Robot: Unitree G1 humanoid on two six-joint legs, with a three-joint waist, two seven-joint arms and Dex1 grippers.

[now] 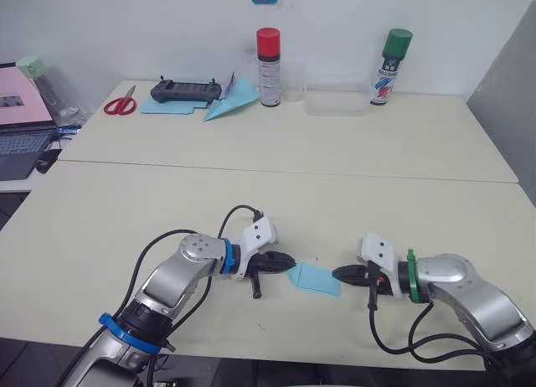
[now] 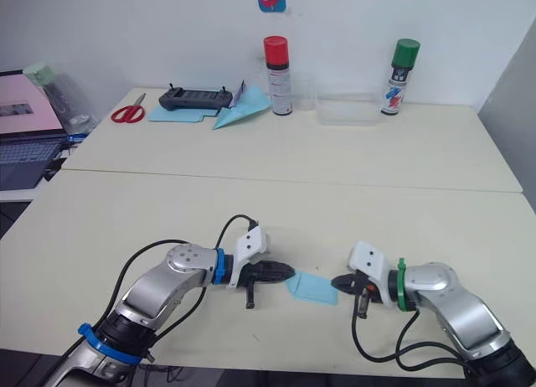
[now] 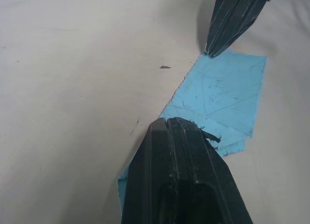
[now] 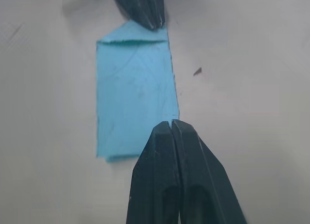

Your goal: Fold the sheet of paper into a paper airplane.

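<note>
The sheet of paper [image 1: 314, 278] lies flat near the table's front edge, folded into a small narrow light-blue oblong with creases, one end turned down at an angle [image 4: 133, 103]. My left gripper [image 1: 285, 260] is shut, and its tip rests on the paper's left end [image 3: 167, 120]. From the other side my right gripper [image 1: 337, 274] is also shut, its tip touching the paper's right corner [image 4: 172, 122]. The two tips face each other across the paper's length. The paper airplane as a pointed wedge is at the back left.
At the back stand a red-capped spray can [image 1: 268, 66] and a green-capped can [image 1: 390, 66], with a clear box [image 1: 335, 102] between them. A controller [image 1: 186, 90], red scissors [image 1: 121, 105] and a neat light-blue dart plane [image 1: 233, 102] lie back left. A laptop [image 1: 21, 127] sits far left.
</note>
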